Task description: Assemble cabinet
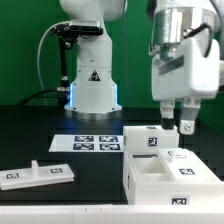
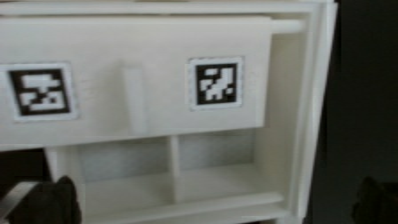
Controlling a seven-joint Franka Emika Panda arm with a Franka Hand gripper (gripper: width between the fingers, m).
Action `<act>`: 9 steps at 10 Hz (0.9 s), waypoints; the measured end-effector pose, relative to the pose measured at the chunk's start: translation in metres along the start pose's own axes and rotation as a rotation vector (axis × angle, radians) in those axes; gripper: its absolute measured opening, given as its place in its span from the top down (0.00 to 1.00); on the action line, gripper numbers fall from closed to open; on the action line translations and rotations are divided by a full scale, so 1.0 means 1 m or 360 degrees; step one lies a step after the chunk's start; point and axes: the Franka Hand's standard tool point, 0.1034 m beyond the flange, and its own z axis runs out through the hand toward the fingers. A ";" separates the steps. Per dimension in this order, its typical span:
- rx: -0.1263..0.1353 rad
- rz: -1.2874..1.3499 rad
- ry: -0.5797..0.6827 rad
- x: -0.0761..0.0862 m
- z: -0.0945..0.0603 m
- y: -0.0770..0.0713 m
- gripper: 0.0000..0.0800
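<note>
On the exterior view's left, a loose panel (image 1: 35,175) of the cabinet lies flat on the dark table (image 1: 30,135), white, with a square tag near each end and a small raised piece on its middle. Just past it towards the middle, the marker board (image 1: 85,143) lies flat in front of the white robot base (image 1: 92,85), which bears a triangle sticker and has a blue glow at its foot. On the exterior view's right stands the cabinet body (image 1: 165,170), a white box with tags on its top and its near face, and the gripper (image 1: 177,127) hangs directly over its far part. Only the wrist view looks down into that body (image 2: 134,60): two black-and-white tags (image 2: 215,82) sit side by side on a white face, and below them two open compartments are split by a thin divider. There the dark fingers (image 2: 54,200) show at opposite edges of the picture, so the gripper (image 2: 214,200) is spread wide and clasps nothing, with the box between and beneath the tips; whether the tips touch it I cannot tell. The tabletop is black and matte, and behind the base are a green wall and black cables.
</note>
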 end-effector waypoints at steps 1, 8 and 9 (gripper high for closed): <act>0.0001 0.0045 0.0002 0.007 0.002 0.008 0.01; 0.0050 0.0244 -0.0062 0.006 0.012 -0.002 0.00; 0.0030 0.0263 -0.0073 -0.001 0.016 -0.004 0.00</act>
